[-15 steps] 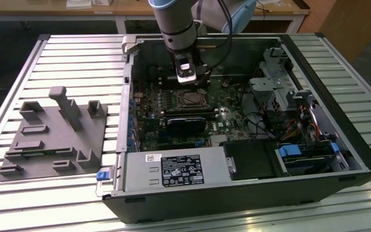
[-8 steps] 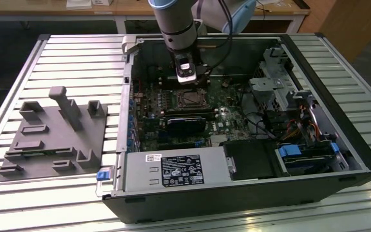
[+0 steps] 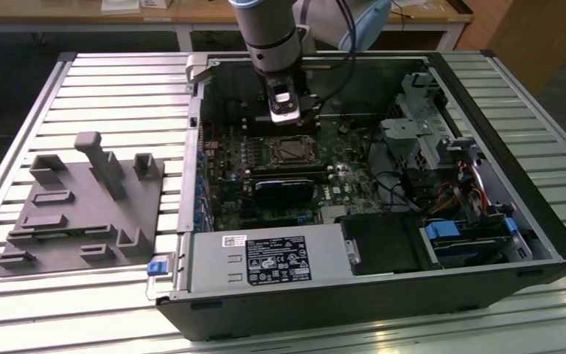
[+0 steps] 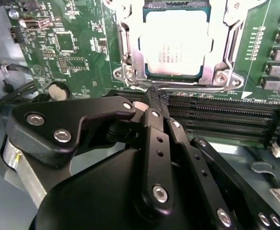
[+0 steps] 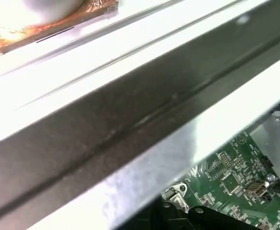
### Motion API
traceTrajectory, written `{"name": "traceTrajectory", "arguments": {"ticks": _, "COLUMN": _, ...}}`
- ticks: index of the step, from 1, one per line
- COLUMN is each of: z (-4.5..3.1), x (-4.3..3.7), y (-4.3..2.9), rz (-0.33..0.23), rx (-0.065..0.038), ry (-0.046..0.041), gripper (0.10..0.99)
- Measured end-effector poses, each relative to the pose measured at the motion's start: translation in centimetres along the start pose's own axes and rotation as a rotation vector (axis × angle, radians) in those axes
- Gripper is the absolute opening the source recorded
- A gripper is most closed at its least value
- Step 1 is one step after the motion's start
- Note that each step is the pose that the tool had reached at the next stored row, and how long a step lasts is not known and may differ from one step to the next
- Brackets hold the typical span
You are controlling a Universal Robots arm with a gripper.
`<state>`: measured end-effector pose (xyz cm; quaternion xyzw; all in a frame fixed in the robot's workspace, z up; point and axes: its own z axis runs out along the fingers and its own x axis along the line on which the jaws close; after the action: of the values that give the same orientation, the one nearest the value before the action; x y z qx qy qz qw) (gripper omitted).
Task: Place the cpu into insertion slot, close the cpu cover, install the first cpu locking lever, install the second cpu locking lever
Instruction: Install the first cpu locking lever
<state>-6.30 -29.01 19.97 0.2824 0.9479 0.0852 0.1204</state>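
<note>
Pale silvery metal marks the cpu [image 4: 175, 42], which is seen in the second wrist view already seated in the insertion slot [image 4: 154, 73], just ahead of the gripper [image 4: 154, 98], with the cpu cover [image 4: 228, 36] lying as a steel frame around it. The gripper's fingers are drawn together to a narrow tip and nothing is seen grasped between them; the tip is poised at the near edge of the socket, where a thin wire lever [image 4: 197, 89] runs along the frame. It is judged that a slip of the tip off this lever could scrape the green motherboard [image 4: 68, 52] or catch the long black slots [image 4: 216, 120] lying directly under the fingers, since little clearance is left there. In the exterior view the arm [image 3: 268, 37] is reaching down into an open computer case [image 3: 519, 221], which rests on a slatted metal table [image 3: 86, 81]; beside the case a grey fixture block [image 3: 77, 214] is set, and wooden benches [image 3: 96, 15] are seen behind.
</note>
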Motion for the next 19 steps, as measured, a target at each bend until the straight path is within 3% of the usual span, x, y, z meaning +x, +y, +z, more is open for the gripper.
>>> {"name": "traceTrajectory", "arguments": {"ticks": 19, "z": -3.01, "x": -0.57, "y": 0.73, "rz": 0.000, "rx": 0.000, "ry": 0.0000, "gripper": 0.106}}
